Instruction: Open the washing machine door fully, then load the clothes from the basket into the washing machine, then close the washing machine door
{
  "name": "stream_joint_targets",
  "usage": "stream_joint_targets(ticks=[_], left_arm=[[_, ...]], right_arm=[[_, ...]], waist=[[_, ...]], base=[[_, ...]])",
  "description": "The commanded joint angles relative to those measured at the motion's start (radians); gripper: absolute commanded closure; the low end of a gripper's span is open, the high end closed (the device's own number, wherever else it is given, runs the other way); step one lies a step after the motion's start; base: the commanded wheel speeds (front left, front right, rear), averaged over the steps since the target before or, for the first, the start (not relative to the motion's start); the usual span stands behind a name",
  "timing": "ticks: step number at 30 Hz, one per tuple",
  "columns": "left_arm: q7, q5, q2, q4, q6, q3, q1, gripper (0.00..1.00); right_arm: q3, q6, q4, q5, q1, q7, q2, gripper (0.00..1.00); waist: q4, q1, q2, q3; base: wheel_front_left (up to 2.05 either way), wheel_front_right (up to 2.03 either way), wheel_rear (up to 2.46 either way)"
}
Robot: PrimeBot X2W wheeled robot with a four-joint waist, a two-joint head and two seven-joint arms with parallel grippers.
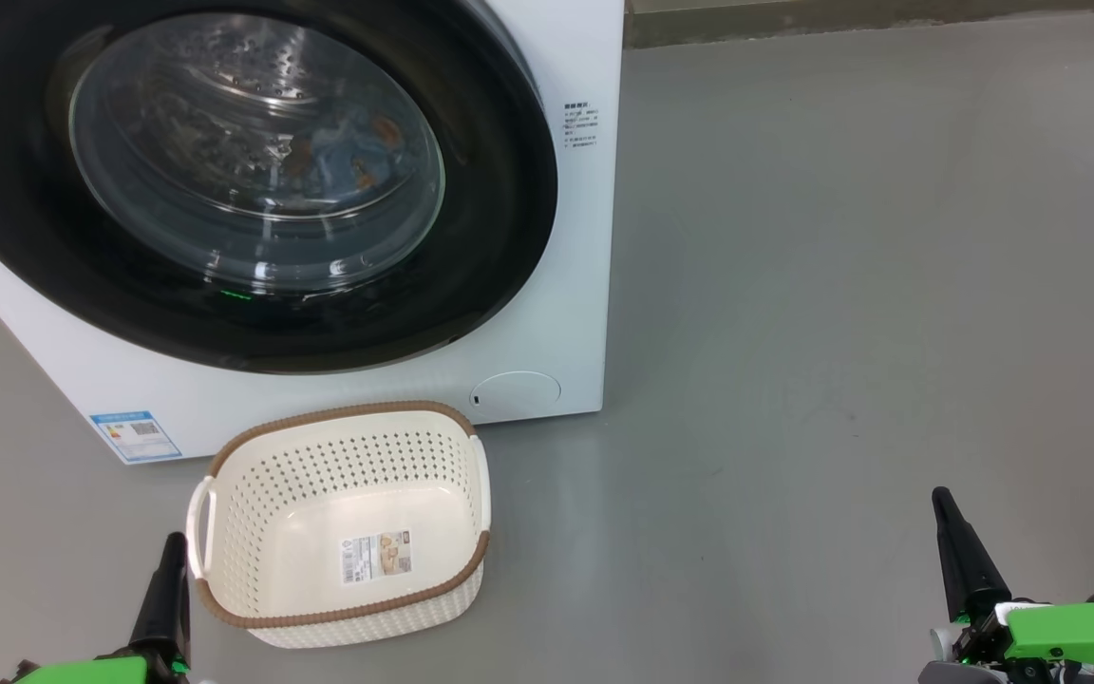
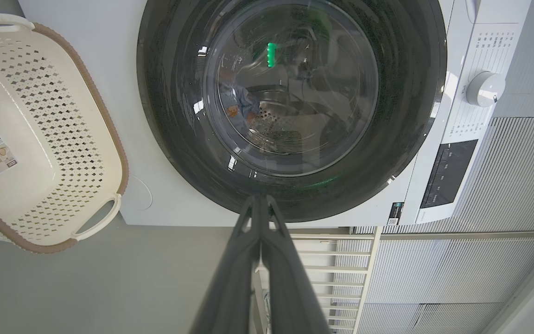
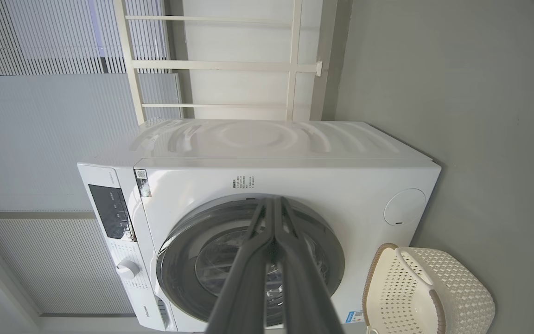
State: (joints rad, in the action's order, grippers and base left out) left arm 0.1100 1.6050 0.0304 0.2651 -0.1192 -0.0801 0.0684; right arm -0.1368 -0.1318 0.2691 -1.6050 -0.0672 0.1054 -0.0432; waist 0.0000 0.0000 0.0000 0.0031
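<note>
- washing machine door shut; clothes visible through it.
- basket on floor, 6 o'clock of door, just beside washing machine; its sticker uncovered.
- left gripper at 7 o'clock, right gripper at 4 o'clock: both fully closed, holding nothing.

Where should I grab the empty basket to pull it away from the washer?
Probably the white loop handle on the left end of the basket, coming from the left with the left gripper, which sits just beside it. The loop stands off the wall, leaving a gap for one finger. The fingers are shut, so open first.
</note>
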Motion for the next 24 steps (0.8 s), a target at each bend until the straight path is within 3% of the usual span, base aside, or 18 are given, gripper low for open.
stream_joint_targets(ticks=[1, 24], left_arm=[[0.003, 0.004, 0.020, -0.020, -0.012, -0.033, 0.040, 1.00], [0.003, 0.004, 0.020, -0.020, -0.012, -0.033, 0.040, 1.00]], right_arm=[[0.023, 0.001, -0.024, -0.004, -0.041, 0.008, -0.007, 1.00], [0.023, 0.001, -0.024, -0.004, -0.041, 0.008, -0.007, 1.00]], waist=[[0.000, 0.0000, 0.0000, 0.000], [0.000, 0.0000, 0.0000, 0.000]], base=[[0.00, 0.00, 0.00], [0.00, 0.00, 0.00]])
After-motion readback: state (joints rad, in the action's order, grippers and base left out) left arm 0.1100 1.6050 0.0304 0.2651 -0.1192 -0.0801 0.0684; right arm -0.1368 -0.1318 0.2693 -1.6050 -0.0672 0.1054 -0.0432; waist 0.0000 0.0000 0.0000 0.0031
